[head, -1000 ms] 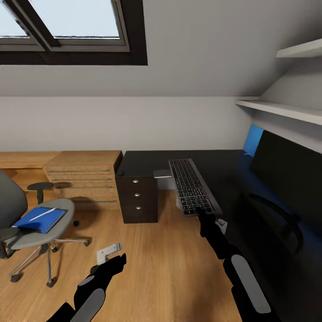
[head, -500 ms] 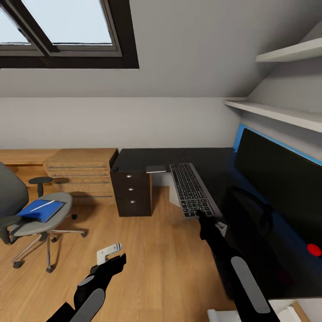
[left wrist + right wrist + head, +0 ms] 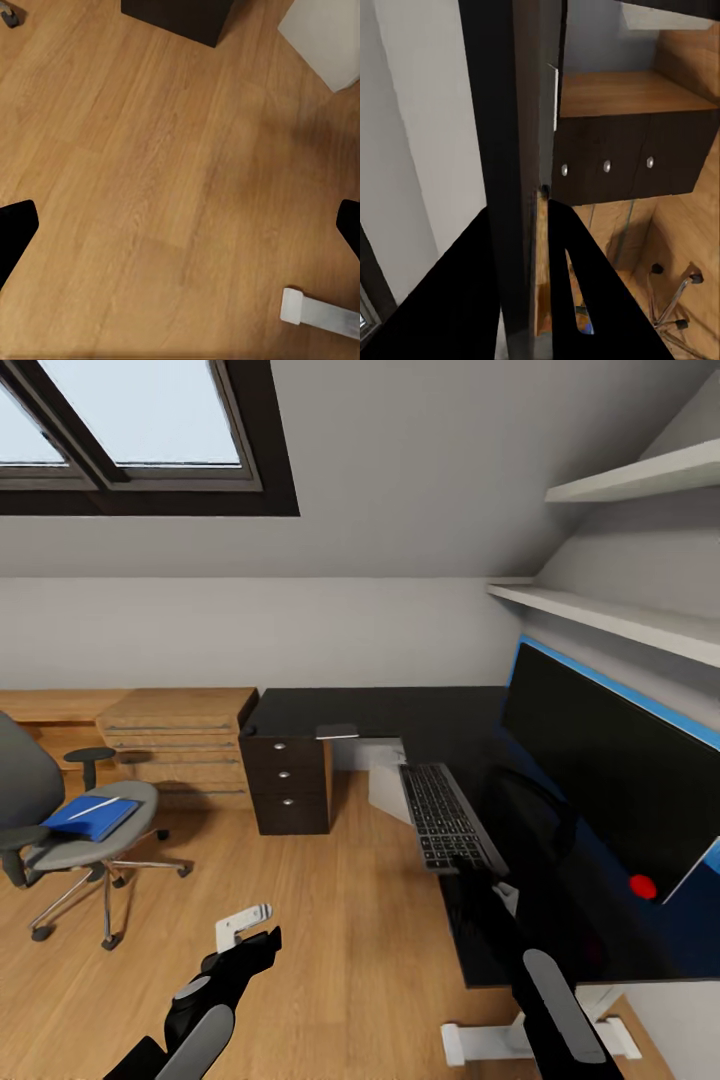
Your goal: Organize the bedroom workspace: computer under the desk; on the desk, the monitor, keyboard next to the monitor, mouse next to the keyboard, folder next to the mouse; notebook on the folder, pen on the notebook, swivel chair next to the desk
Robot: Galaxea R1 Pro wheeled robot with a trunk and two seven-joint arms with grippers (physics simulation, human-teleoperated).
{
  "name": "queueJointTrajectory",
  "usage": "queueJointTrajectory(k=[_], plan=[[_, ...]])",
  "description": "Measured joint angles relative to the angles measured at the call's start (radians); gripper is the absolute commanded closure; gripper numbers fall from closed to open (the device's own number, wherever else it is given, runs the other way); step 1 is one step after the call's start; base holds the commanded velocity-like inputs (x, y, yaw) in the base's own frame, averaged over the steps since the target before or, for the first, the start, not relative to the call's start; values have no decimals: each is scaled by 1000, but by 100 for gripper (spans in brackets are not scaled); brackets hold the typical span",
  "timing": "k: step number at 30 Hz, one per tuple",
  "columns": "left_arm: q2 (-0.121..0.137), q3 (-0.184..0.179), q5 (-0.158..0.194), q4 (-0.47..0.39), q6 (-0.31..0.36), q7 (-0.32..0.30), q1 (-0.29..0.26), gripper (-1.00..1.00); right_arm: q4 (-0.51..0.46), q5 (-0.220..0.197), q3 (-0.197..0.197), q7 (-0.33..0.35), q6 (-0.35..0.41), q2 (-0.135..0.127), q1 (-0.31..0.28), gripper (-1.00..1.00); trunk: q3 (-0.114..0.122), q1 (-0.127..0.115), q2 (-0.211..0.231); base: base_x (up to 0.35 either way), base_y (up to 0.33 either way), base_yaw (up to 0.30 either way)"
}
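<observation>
— Keyboard (image 3: 447, 820): where is it held?
— At its near end, pinched by the right gripper (image 3: 470, 872), over the desk (image 3: 400, 710) edge before the monitor (image 3: 600, 780).
— How should it be placed?
— Flat, fully on the desk, beside the monitor. The left gripper (image 3: 262, 940) is spread, empty.

We see a black desk (image 3: 380, 712) running along the right wall, with a monitor (image 3: 600, 770) standing on it and a keyboard (image 3: 448, 818) overhanging its front edge. A dark drawer unit (image 3: 288, 782) sits under its far end. On the wooden floor (image 3: 340, 940) stand a grey swivel chair (image 3: 70, 840), a light wooden drawer chest (image 3: 175, 745) and a white box (image 3: 388, 780) partly beneath the desk. The chair seat carries a blue folder (image 3: 92, 817) with a pen (image 3: 95, 808) lying on top.
</observation>
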Motion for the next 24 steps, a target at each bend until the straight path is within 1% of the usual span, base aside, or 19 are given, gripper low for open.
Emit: queueJointTrajectory(k=[1, 3, 7, 10, 17, 20, 24], plan=[[1, 0, 3, 0, 0, 0, 0, -100, 47, -2, -5, 0, -1, -19, -5, 100, 0, 0, 0, -1, -126, 0], [1, 0, 4, 0, 0, 0, 0, -100, 56, -5, -5, 0, 0, -23, -7, 100, 0, 0, 0, -1, -216, 0], [1, 0, 6, 0, 0, 0, 0, -100, 60, -3, -5, 0, -4, -24, -7, 100, 0, 0, 0, 0, -282, 0], [1, 0, 6, 0, 0, 0, 0, -100, 61, -2, -5, 0, -30, -25, -7, 100, 0, 0, 0, 0, -309, 0], [1, 0, 5, 0, -2, 0, 0, -100, 63, -1, -5, -1, -49, -26, -7, 100, 0, 0, 0, 3, -313, 0], [1, 0, 4, 0, -4, -1, 0, -100, 70, 0, -5, -2, -52, -25, -7, 100, 0, 0, 0, 144, -236, 0], [1, 0, 3, 0, -5, -1, 0, -100, 76, 0, -5, -2, -52, -25, -9, 100, 0, -1, 0, 267, -64, 0]])
